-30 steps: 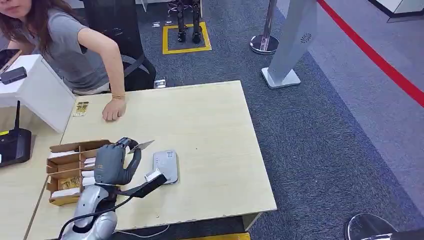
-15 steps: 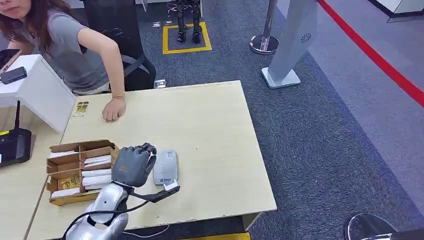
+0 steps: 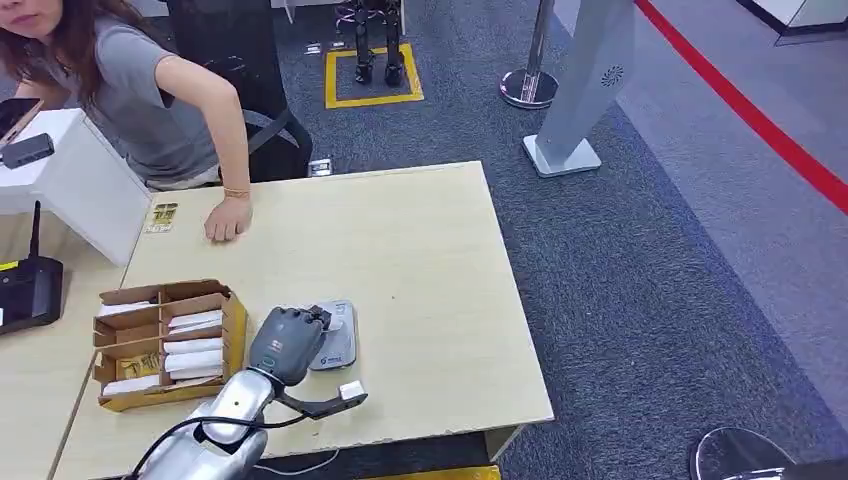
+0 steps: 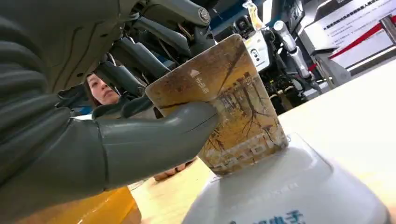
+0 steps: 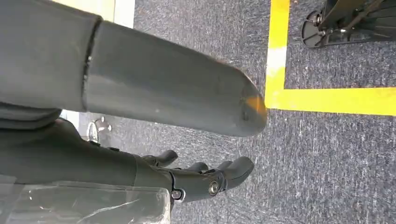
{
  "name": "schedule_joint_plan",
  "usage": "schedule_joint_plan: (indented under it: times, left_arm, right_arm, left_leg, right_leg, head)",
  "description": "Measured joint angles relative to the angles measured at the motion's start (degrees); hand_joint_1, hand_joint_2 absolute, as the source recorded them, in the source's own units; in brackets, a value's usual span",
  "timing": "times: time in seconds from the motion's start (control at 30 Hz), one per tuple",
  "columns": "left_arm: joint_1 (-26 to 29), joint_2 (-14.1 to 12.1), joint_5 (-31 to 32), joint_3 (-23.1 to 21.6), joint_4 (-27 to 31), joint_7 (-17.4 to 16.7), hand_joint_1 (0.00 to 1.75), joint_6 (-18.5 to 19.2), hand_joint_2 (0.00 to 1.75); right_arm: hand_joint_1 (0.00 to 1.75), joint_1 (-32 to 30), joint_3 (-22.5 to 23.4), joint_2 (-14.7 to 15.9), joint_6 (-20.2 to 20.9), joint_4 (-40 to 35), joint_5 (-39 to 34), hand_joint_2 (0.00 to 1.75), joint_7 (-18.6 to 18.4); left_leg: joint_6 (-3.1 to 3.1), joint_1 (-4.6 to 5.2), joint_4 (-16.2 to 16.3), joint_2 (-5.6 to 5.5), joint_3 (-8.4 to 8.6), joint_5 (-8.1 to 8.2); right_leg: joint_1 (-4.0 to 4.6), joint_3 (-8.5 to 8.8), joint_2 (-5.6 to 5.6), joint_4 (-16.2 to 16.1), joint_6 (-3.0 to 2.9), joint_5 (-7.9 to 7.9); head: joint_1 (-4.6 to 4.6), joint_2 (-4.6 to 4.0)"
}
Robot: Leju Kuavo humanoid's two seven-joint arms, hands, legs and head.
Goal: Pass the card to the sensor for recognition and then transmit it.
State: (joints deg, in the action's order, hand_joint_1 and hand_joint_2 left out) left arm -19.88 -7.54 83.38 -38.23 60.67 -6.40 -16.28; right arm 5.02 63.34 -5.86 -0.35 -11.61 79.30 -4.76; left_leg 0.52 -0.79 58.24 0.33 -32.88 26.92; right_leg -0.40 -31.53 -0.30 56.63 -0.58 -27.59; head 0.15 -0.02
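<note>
- Left hand (image 3: 288, 345): reaches in from 7 o'clock of the head view over the near part of the wooden table (image 3: 420, 260); in the left wrist view its thumb (image 4: 154, 140) and darker fingers (image 4: 140, 56) pinch the card (image 4: 229, 100).
- Card: brownish, printed with a tree pattern, held tilted with its lower edge touching the top of the sensor (image 4: 289, 191).
- Sensor (image 3: 338, 335): a flat, rounded grey-white pad lying on the table just at 3 o'clock of the left hand, partly covered by the fingers.
- Cardboard box (image 3: 165, 340): divided into compartments holding stacked white cards, at 9 o'clock of the left hand, on the table.
- Person (image 3: 130, 90): in a grey shirt at 11 o'clock of the head view, one hand (image 3: 228, 218) resting flat on the far edge of the table, well apart from the sensor.
- Right hand (image 5: 205, 179): hangs over grey carpet (image 5: 327, 163) marked with yellow tape; fingers loosely curled and apart, holding nothing.
- Black device with an antenna (image 3: 28, 285): at 9 o'clock, on the adjoining table.
</note>
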Motion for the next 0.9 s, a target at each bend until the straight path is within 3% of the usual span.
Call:
schedule_joint_plan:
  times: [0.27, 0.53, 0.9]
  left_arm:
    - [-1.2, 0.9, 0.0, -1.0, -3.4, 0.0, 1.75, -0.3, 1.75]
    - [-1.7, 1.0, 1.0, -1.2, -3.7, -1.8, 1.75, -3.2, 1.75]
    - [-1.5, -2.4, 3.2, 0.5, 5.5, -4.4, 1.75, -8.0, 1.75]
  right_arm:
    - [0.0, 0.0, 0.0, 0.0, 0.0, 0.0, 0.1, 0.0, 0.0]
    - [0.0, 0.0, 0.0, 0.0, -0.1, 0.0, -0.1, 0.0, 0.0]
    - [0.0, -0.1, 0.0, 0.0, -0.3, 0.0, -0.7, 0.0, 0.1]
  left_leg:
    - [0.0, 0.0, 0.0, 0.0, 0.02, 0.0]
    - [0.0, 0.0, 0.0, 0.0, 0.05, -0.01]
    - [0.01, -0.01, 0.0, 0.0, 0.03, -0.01]
  right_leg:
    - [0.0, 0.04, -0.01, 0.0, 0.0, 0.0]
    - [0.0, 0.06, 0.0, 0.0, 0.01, 0.01]
    - [0.0, 0.04, 0.0, 0.0, 0.0, 0.01]
  head:
    - [0.0, 0.0]
    - [0.0, 0.0]
    - [-0.02, 0.0]
